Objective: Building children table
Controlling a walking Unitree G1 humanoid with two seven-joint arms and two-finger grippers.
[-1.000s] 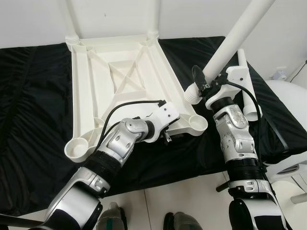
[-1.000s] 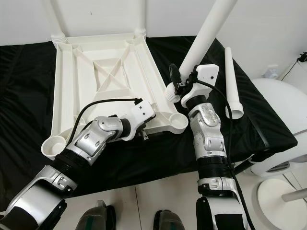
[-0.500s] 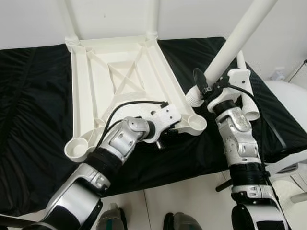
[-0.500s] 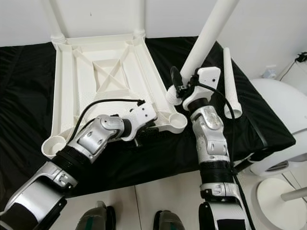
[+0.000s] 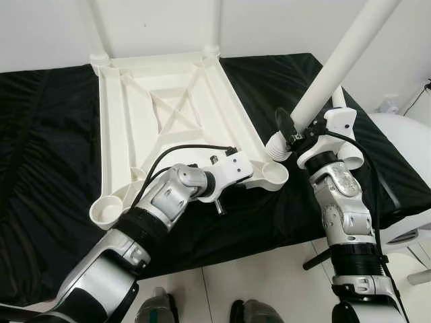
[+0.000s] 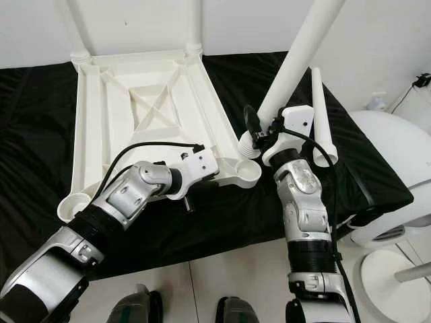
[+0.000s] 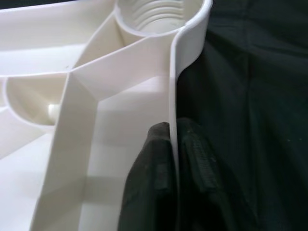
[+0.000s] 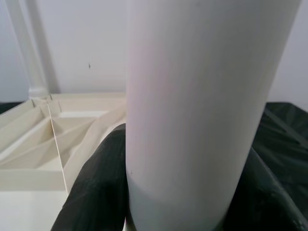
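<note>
We steady the tabletop and bring a leg to its near right socket.

Left gripper [image 7: 174,159] pinches the near rim of the upturned tabletop [image 5: 168,108], so it won't slide on the black cloth [image 5: 47,168]. Right gripper [image 5: 291,132] is clamped round the leg [image 5: 337,64], tilted, threaded end just beside the socket [image 5: 273,175], not yet seated. Spare leg [image 6: 316,114] lies beyond the right gripper. Far legs look fitted.
</note>
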